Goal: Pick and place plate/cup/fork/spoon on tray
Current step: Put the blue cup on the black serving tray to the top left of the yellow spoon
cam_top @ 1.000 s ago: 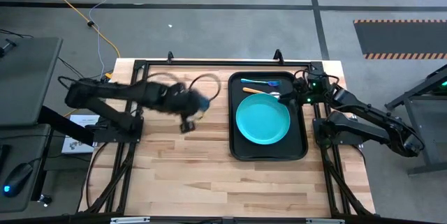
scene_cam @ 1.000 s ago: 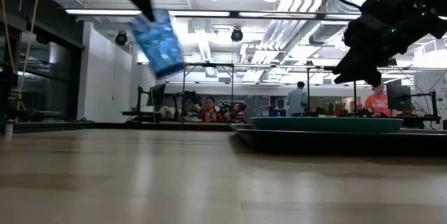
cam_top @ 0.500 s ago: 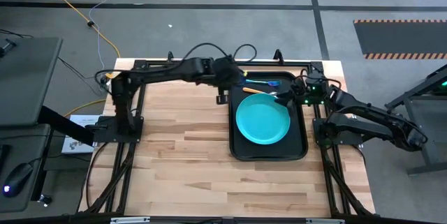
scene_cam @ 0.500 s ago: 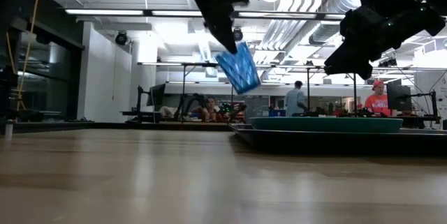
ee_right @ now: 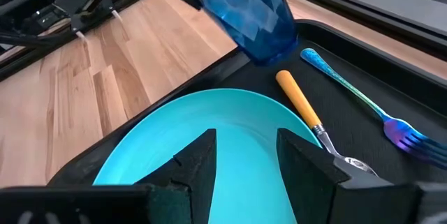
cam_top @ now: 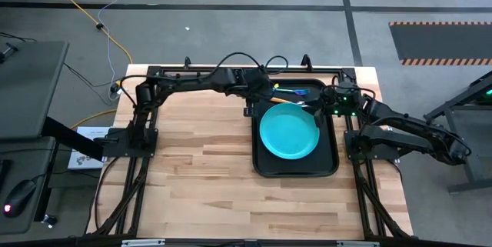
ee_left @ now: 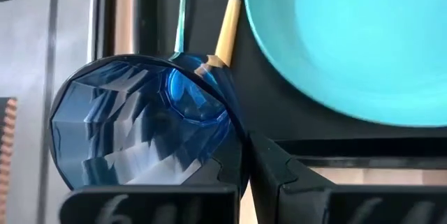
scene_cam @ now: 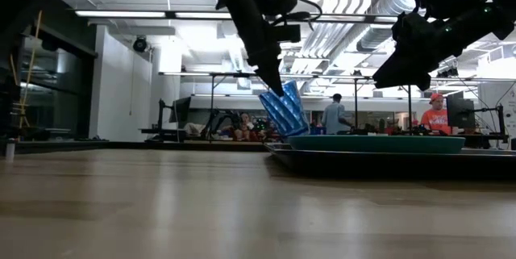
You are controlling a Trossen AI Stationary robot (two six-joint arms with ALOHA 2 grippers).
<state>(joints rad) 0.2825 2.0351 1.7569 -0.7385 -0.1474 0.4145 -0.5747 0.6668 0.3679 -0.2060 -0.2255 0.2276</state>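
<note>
The black tray (cam_top: 333,166) lies on the table's right half and holds the turquoise plate (cam_top: 289,131). At its far end lie a fork (ee_right: 349,88) with a shimmering blue handle and a spoon (ee_right: 300,105) with an orange handle. My left gripper (cam_top: 261,93) is shut on the blue cup (scene_cam: 284,112), low over the tray's far left corner. My right gripper (ee_right: 251,161) hangs open above the plate's far right edge with nothing between its fingers. My left gripper holds the cup by its wall at the rim (ee_left: 237,151), with one finger (ee_left: 279,175) on the outside; the cup hides the other finger. The fingers slant down from the table's left side. The cup hangs tilted, base lowest; whether the base touches the tray, I cannot tell.
Bare wooden table (cam_top: 192,170) stretches left of and in front of the tray. A black frame rail (cam_top: 200,70) runs along the table's far edge. People stand in the room behind the table (scene_cam: 435,118).
My left gripper has swung from over the bare table toward the right and far edges and has come down to the tray's far left corner. The cup has gone with it, tilted all the way.
</note>
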